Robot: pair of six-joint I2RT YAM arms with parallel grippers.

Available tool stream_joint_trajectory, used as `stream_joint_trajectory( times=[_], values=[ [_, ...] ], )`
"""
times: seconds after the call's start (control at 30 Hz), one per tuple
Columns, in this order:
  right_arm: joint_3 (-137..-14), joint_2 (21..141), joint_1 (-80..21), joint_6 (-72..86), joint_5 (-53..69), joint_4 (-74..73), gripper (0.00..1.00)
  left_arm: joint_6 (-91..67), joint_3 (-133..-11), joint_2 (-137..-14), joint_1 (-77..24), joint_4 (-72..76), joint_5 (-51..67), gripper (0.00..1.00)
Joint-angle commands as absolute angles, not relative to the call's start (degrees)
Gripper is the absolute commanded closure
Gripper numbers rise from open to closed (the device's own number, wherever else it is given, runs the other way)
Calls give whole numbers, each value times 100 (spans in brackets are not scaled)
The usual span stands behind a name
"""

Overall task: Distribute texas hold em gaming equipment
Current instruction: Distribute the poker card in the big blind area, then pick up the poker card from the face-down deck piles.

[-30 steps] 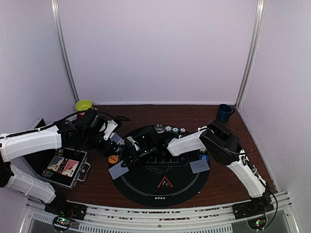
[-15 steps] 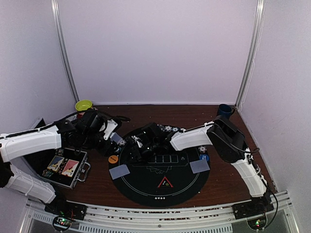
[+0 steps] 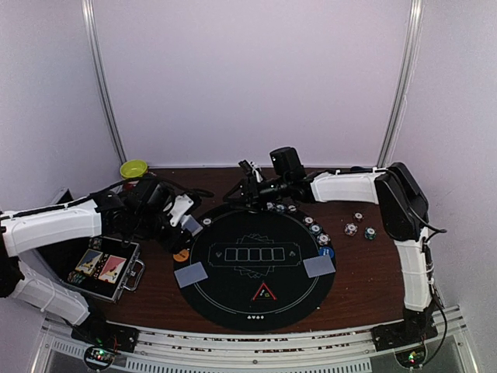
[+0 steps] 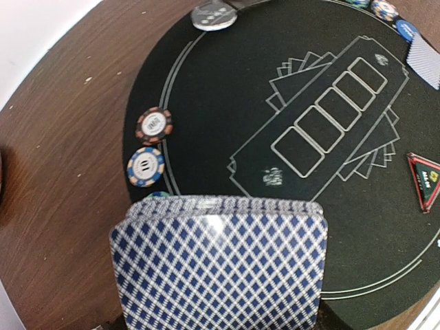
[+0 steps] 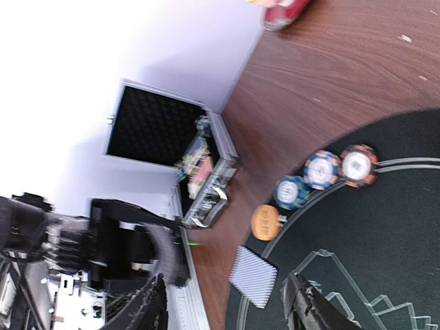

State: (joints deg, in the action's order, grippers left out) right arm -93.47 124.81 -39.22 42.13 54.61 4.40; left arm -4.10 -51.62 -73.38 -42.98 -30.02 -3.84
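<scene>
My left gripper point(image 3: 184, 222) is shut on a deck of blue-diamond-backed playing cards point(image 4: 220, 265) at the round black mat's point(image 3: 233, 291) left rim; the deck hides its fingers. Three striped poker chips point(image 4: 153, 124) lie at that rim, beside an orange button point(image 3: 181, 254). More chips point(image 3: 315, 228) and a blue button point(image 3: 327, 252) line the right rim. Single cards point(image 3: 191, 273) point(image 3: 319, 266) lie at the mat's left and right, and a red triangle marker point(image 3: 264, 293) at the front. My right gripper point(image 3: 245, 185) hangs open and empty above the mat's back edge, seen in its own view as the gripper point(image 5: 230, 311).
An open metal case point(image 3: 105, 268) lies at the left, near my left arm. A yellow-green bowl point(image 3: 133, 168) stands at the back left corner. Three loose chips point(image 3: 359, 227) sit on the wooden table right of the mat. My right arm stretches along the back.
My right arm has risen off the mat's left middle and swung to the back edge, its jaws opening. Chips at the right now show. The left arm has held still with the deck.
</scene>
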Motion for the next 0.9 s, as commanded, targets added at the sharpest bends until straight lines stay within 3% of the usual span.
stream_joint_trajectory(
  times=[0.0, 0.3, 0.5, 0.87],
  values=[
    [-9014, 12120, -4065, 5161, 6287, 1761, 39, -265, -5584, -7583, -4566, -2774, 19, 42],
    [-8258, 11975, -4140, 6548, 6710, 3747, 38, -115, -6046, -7990, -4865, -2637, 330, 40],
    [-8055, 11880, -4156, 6435, 6766, 3780, 38, -32, -5901, -7977, -4860, -2407, 446, 39],
    [-8137, 11690, -4321, 5241, 6586, 2398, 35, 35, -5815, -7925, -4866, -2289, 466, 37]
  ],
)
